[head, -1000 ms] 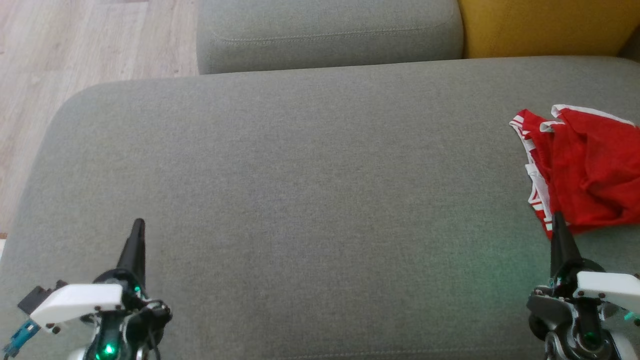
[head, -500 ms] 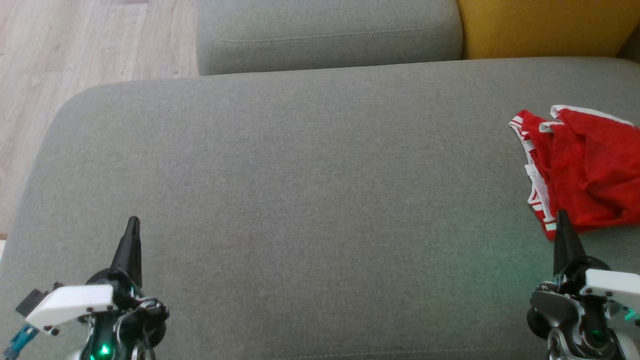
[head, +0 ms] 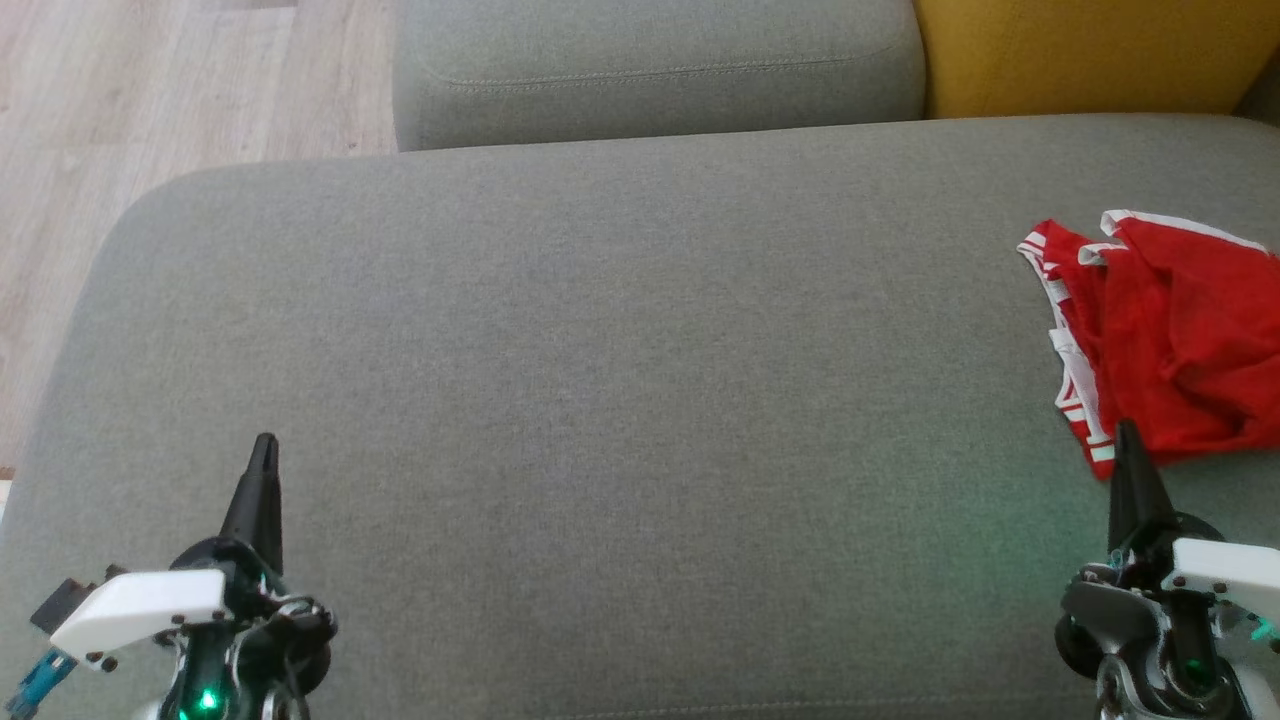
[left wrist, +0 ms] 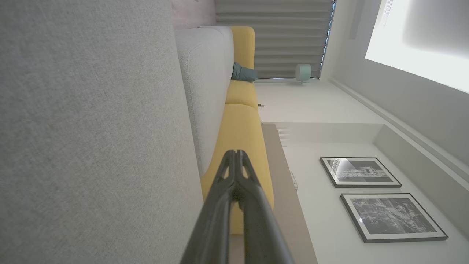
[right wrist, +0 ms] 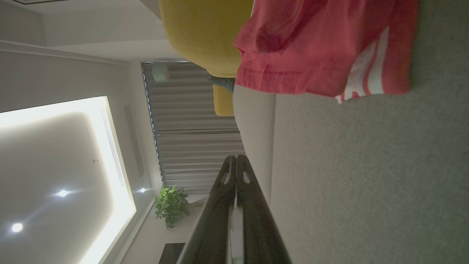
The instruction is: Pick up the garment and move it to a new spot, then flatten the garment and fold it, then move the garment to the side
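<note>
The red garment (head: pixel 1170 340) lies crumpled at 3 o'clock on the grey seat (head: pixel 600 350). Its white-striped hem is just beyond the right pincer (head: pixel 1126 440), at that pincer's 12 o'clock. In the right wrist view the garment (right wrist: pixel 311 47) sits ahead of the tips, apart from them. Both the right pincer and the left pincer (head: pixel 265 450), at 8 o'clock and well apart from the garment, are closed tight and empty. A yellow cushion (head: pixel 1080 50) stands at 1 o'clock, with wood floor (head: pixel 150 90) at 10.

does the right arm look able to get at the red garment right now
Probably yes: the red garment lies just ahead of the shut right pincer on the grey cushion, with nothing between them. It would need to open first.
</note>
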`<state>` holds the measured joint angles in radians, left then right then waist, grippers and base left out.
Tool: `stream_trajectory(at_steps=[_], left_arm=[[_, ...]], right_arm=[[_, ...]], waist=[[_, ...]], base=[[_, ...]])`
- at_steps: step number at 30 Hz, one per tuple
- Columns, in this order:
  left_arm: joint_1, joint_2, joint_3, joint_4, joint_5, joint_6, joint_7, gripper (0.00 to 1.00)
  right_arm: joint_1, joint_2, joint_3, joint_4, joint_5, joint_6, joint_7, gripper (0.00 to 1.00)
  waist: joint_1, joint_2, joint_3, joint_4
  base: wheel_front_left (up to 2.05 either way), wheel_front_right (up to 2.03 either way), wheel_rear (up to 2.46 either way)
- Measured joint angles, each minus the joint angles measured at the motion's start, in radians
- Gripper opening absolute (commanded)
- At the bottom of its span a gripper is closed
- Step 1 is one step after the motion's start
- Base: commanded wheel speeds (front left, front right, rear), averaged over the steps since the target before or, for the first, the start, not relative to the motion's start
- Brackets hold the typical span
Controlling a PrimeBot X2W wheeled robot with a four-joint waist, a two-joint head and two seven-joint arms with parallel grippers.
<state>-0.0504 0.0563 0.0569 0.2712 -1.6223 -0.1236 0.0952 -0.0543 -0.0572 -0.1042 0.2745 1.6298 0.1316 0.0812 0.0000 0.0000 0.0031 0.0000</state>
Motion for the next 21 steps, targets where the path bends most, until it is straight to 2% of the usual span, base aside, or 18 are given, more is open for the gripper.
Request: stream_trajectory(at_steps=[21], left_arm=[[0.000, -0.003, 0.012, 0.001, 0.000, 0.000, 0.001, 0.00]], right_arm=[[0.000, 0.001, -0.005, 0.000, 0.000, 0.000, 0.008, 0.00]], waist=[[0.0000, 0.0000, 0.000, 0.000]], base=[[0.00, 0.00, 0.00]])
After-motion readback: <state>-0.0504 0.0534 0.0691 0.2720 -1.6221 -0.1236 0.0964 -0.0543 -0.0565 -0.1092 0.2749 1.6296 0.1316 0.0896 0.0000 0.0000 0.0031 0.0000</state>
